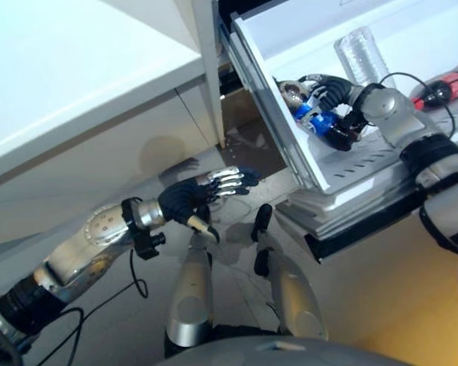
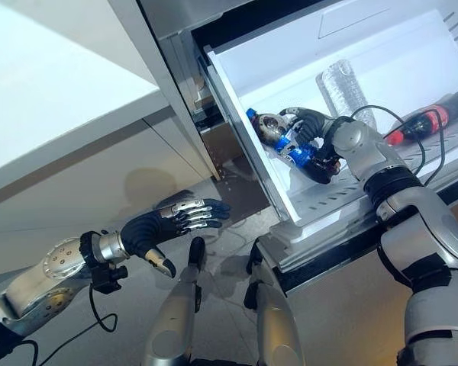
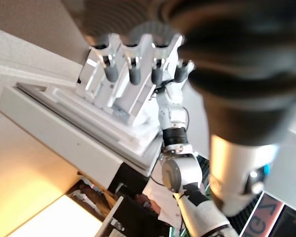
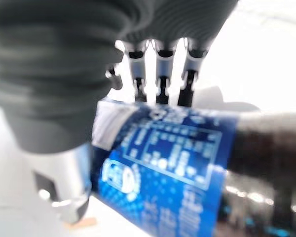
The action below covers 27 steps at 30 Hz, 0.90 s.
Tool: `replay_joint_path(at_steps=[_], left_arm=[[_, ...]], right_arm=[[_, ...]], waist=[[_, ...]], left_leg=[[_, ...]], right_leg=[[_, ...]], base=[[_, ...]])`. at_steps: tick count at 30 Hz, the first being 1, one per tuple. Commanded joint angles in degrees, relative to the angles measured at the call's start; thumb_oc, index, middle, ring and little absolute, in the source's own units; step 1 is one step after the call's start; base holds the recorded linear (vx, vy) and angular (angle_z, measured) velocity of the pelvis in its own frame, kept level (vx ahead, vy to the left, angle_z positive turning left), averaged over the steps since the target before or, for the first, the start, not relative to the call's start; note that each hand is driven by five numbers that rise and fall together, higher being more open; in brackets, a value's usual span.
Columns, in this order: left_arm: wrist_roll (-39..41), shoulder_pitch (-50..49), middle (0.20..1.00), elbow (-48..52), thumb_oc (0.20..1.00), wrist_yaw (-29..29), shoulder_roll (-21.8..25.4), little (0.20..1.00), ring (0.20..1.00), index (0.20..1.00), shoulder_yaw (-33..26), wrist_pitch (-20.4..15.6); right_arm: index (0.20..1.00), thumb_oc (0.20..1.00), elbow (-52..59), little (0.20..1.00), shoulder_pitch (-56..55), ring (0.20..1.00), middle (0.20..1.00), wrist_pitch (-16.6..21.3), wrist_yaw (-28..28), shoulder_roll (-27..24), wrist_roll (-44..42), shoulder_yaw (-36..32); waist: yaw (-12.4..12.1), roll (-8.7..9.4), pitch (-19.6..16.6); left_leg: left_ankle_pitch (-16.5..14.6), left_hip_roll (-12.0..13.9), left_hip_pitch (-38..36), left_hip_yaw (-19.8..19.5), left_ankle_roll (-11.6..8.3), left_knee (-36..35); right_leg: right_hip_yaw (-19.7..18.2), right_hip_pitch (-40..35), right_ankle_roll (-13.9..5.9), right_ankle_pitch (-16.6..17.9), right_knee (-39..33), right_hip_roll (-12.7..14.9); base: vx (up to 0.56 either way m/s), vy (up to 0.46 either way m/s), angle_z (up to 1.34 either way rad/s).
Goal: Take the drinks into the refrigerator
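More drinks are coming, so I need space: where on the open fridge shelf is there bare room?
The right hand grips a blue-labelled bottle at the shelf's left wall. Bare patches: the ribbed front edge below that bottle, and the back, left of the clear bottle. It is crowded on the right, where the red-labelled bottle lies. The left hand is open outside.

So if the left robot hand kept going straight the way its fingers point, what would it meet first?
Probably the open refrigerator's door edge: the left robot hand points its straight fingers toward it across open air. Depth is uncertain.
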State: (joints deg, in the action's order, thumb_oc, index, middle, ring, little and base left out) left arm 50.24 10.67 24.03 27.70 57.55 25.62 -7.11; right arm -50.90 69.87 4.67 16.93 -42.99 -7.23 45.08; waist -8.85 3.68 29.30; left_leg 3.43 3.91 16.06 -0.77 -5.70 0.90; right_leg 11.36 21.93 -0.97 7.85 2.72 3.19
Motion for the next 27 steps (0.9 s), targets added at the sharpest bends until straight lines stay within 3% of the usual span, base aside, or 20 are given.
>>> replay_joint_path(at_steps=[1,10,14,21,22,27], left_arm=[[-0.61,-2.59,1.000,8.22,1.000,0.52,-0.46,1.000,1.000,1.000,-2.83,-3.52],[-0.56,-1.84,1.000,7.73,1.000,0.66,-0.59,1.000,1.000,1.000,-3.09,-3.78],[0.76,-1.07,1.000,6.88,1.000,0.94,-0.53,1.000,1.000,1.000,-3.45,-4.16],[2.38,0.44,1.000,5.76,1.000,2.24,1.32,1.000,1.000,1.000,-3.23,-2.92],[2.67,0.68,1.000,5.40,1.000,2.90,1.87,1.000,1.000,1.000,-3.53,-2.57],[3.83,0.36,1.000,4.41,1.000,3.88,2.89,1.000,1.000,1.000,-3.93,-2.07]], right_arm=[[1.000,1.000,0.38,1.000,-1.44,1.000,1.000,1.53,-1.06,4.51,-0.44,1.13],[1.000,1.000,3.46,1.000,0.60,1.000,1.000,1.42,-0.96,1.91,-2.95,1.00],[1.000,1.000,11.93,1.000,1.42,1.000,1.000,2.29,-2.75,-4.03,-10.21,-2.02],[1.000,1.000,22.82,1.000,0.88,1.000,1.000,2.79,-2.64,-12.18,-11.85,-4.76],[1.000,1.000,26.33,1.000,-0.09,1.000,1.000,3.25,-2.52,-15.15,-12.06,-5.88],[1.000,1.000,32.18,1.000,-6.72,1.000,1.000,3.90,-2.74,-20.20,-14.53,-11.26]], waist=[[-0.29,-1.50,0.50],[-0.17,-1.05,0.50],[0.28,-0.10,0.50],[0.74,1.48,0.49],[1.26,2.02,-0.09],[2.42,3.03,-1.98]], left_leg=[[0.44,-0.27,-2.67,-1.83,3.18,-5.90],[0.14,-0.23,-3.93,-1.75,3.14,-5.90],[-0.37,-0.32,-6.09,-1.24,3.15,-5.74],[-1.78,-0.54,-9.76,-0.05,3.39,-4.77],[-2.51,-0.74,-10.52,0.61,3.45,-3.87],[-4.75,-1.30,-11.35,2.12,3.87,-0.79]], right_leg=[[-0.30,5.02,-4.58,-5.65,12.96,1.69],[-0.35,3.91,-4.57,-5.80,12.87,1.70],[-0.57,2.05,-4.57,-5.95,12.98,1.79],[-1.62,-1.57,-4.73,-6.19,13.02,1.87],[-2.07,-2.73,-4.76,-6.11,12.80,1.88],[-4.00,-4.65,-4.90,-5.92,12.28,1.77]], base=[[0.00,0.000,0.00],[0.00,0.000,0.00],[0.00,0.003,-0.07],[0.00,0.005,-0.01],[0.02,0.033,-0.09],[0.03,0.042,-0.20]])
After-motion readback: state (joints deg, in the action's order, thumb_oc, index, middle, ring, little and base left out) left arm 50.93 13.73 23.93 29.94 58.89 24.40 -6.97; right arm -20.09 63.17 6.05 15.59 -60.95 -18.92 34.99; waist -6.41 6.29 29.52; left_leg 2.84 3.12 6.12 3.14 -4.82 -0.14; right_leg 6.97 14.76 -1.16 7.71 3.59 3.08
